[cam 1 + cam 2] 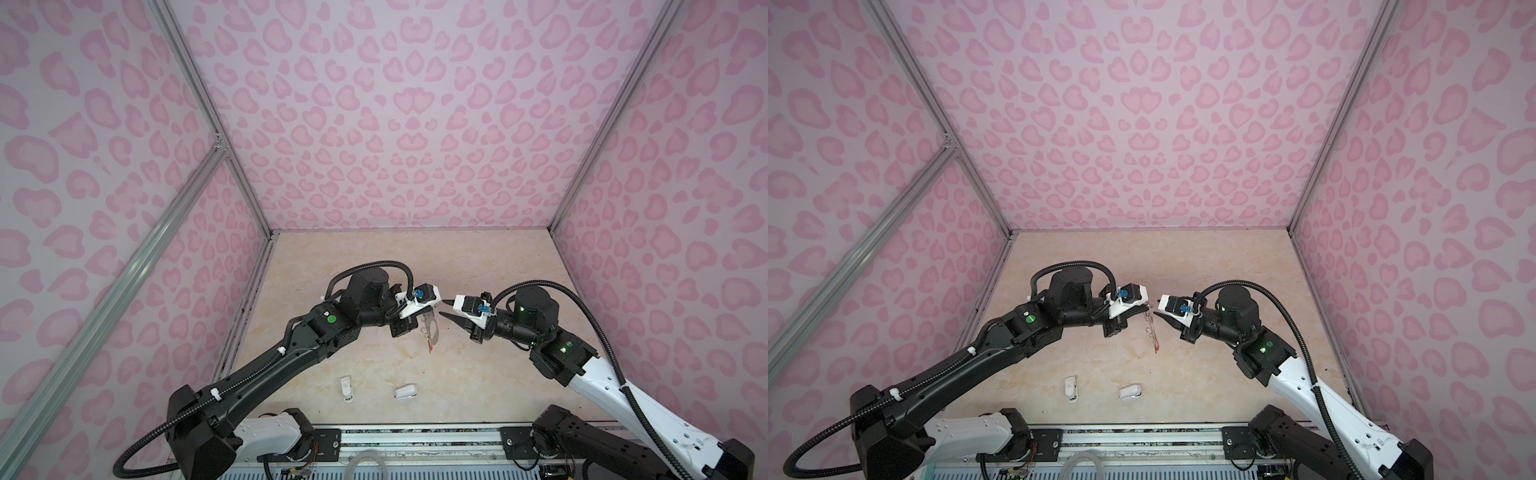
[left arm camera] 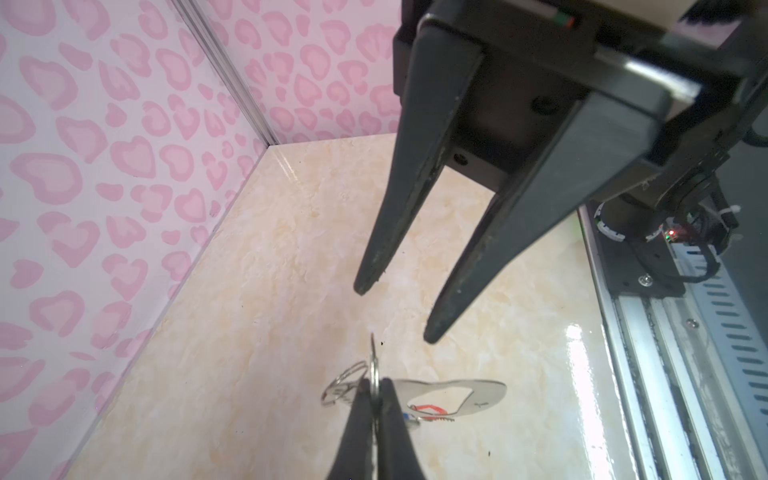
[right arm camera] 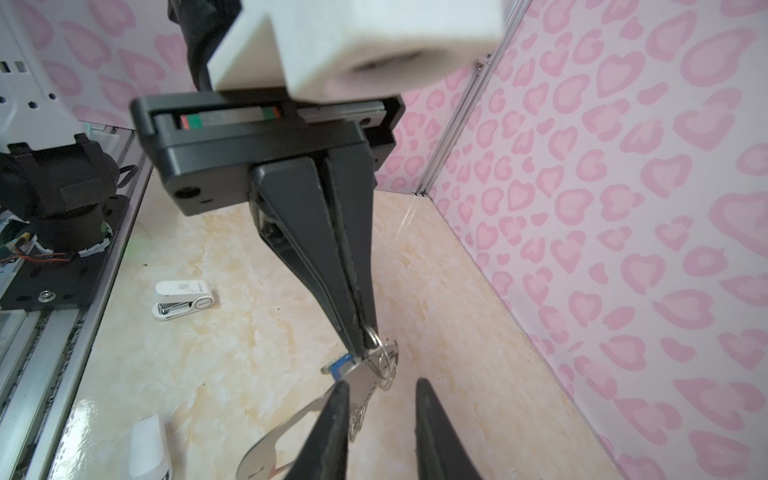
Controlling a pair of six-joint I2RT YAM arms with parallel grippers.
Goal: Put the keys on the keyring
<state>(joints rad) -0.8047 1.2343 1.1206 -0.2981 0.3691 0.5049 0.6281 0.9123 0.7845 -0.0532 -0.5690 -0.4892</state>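
Tabletop (image 1: 374,257): filled the lower middle of both top views, pale and marbled.
Left pincer (image 3: 365,334): clenched on one wire ring (image 2: 375,365) of the keyring, raised clear of the tabletop, at the centre of the top views.
Right pincer (image 2: 397,311): released, with nothing between the jaws; sat just beside the keyring, right of centre, tips pointed at it.
Keyring (image 2: 482,392): hung from the left pincer, nearly edge-on in a top view (image 1: 432,328), apart from the tabletop.
Left white object (image 1: 346,388), right white object (image 1: 405,392): lay low in the frame, well apart from both pincers.
Keys: orange-red-tagged key (image 2: 428,409) showed through the oval cutout; blue-tagged key (image 3: 338,365) peeked past the plate's edge; both were aloft with the keyring, neither on the tabletop.
Progress: judged late, with both keys apparently dangling from the rings; left at most were checking the seating and setting the keyring down.
Hidden: could not tell which ring carried each key, or whether either was fully threaded; blades mostly covered by the plate; plate's lower part cut off at the bottom edge of the right wrist view.
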